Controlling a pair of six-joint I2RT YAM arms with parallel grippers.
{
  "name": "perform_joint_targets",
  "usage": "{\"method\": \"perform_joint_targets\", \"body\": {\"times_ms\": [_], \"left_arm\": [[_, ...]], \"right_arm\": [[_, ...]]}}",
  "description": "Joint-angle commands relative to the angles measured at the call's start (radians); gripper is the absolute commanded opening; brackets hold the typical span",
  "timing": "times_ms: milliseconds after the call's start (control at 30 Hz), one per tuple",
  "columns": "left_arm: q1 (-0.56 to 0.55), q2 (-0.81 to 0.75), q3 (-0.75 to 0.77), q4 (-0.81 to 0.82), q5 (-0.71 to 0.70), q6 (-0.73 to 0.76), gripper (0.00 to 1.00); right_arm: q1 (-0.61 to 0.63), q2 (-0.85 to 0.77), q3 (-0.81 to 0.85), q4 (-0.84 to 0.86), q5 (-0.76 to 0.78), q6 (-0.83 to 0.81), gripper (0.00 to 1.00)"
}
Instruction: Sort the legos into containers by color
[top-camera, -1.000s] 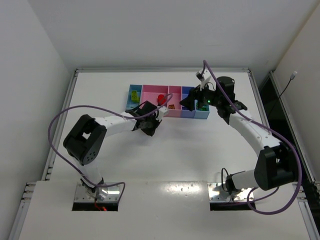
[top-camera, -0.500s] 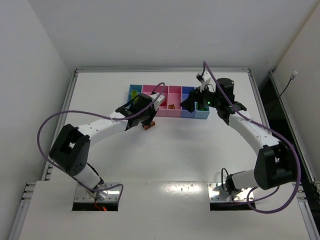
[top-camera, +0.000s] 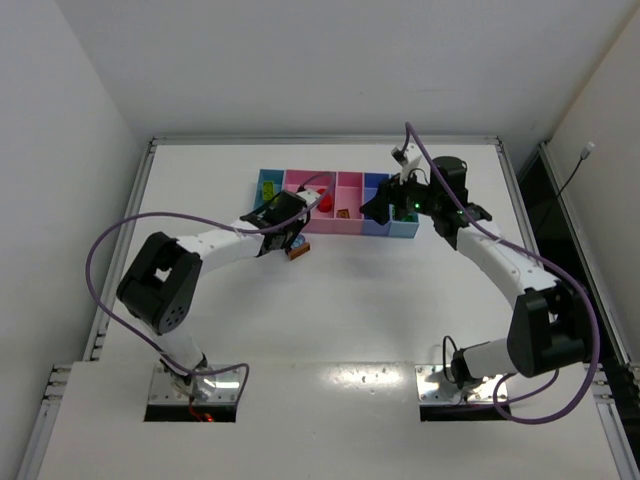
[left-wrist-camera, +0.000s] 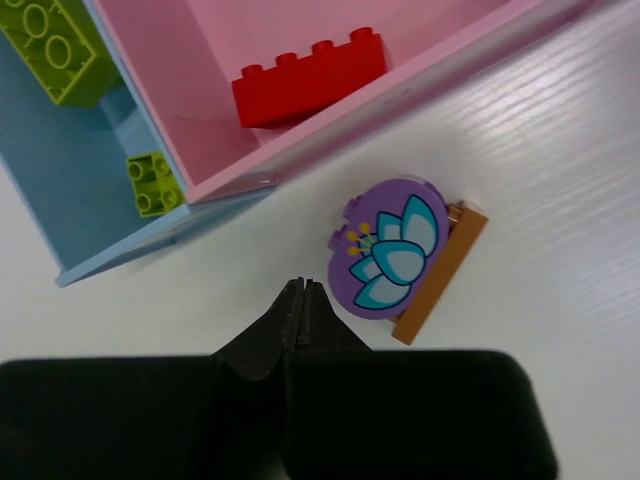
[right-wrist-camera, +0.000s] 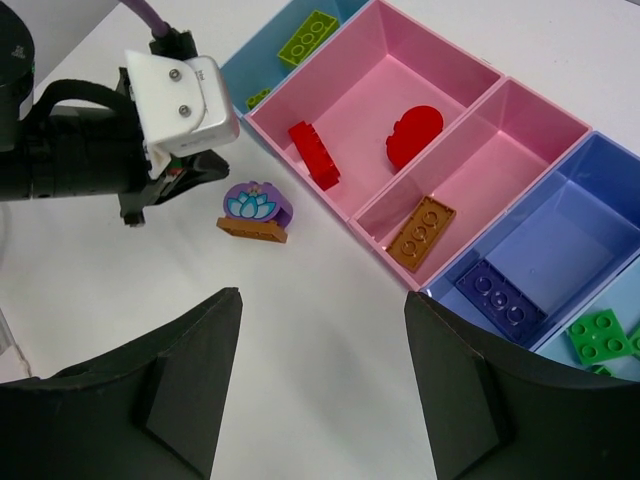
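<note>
Bricks lie in every bin of the joined row of shallow plastic containers at the far side of your white table. From the right wrist view you can see:
- a lime green brick in one light blue end bin
- a long red brick and a rounded red piece in the wide pink bin
- an orange-brown studded plate in the narrow pink bin
- a dark purple plate in the periwinkle bin
- a green plate in the other light blue end bin

One thing lies outside on the table. It is a purple rounded piece printed with a lotus flower, with a flat orange-brown strip touching it along one edge. It sits near the outer wall of the wide pink bin and apart from it.

Your left gripper is clenched, its two fingertips pressed together with nothing between them. It points toward the purple piece with bare table between the two. Your right gripper is spread wide and empty, above the table near the pink and periwinkle bins.
</note>
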Motion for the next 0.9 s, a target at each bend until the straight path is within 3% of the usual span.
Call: {"method": "perform_joint_targets", "body": {"times_ms": [0, 567, 867], "left_arm": [[0.030, 0.018, 0.007, 0.065, -0.035, 0.040, 0.00], [0.041, 0.122, 0.016, 0.097, 0.076, 0.060, 0.00], [0.004, 0.073, -0.004, 0.106, 0.295, 0.042, 0.00]], "right_arm": [[-0.005, 0.005, 0.010, 0.041, -0.021, 0.006, 0.68], [-0.014, 0.023, 0.010, 0.051, -0.031, 0.015, 0.68], [-0.023, 0.023, 0.010, 0.041, -0.031, 0.006, 0.68]]}}
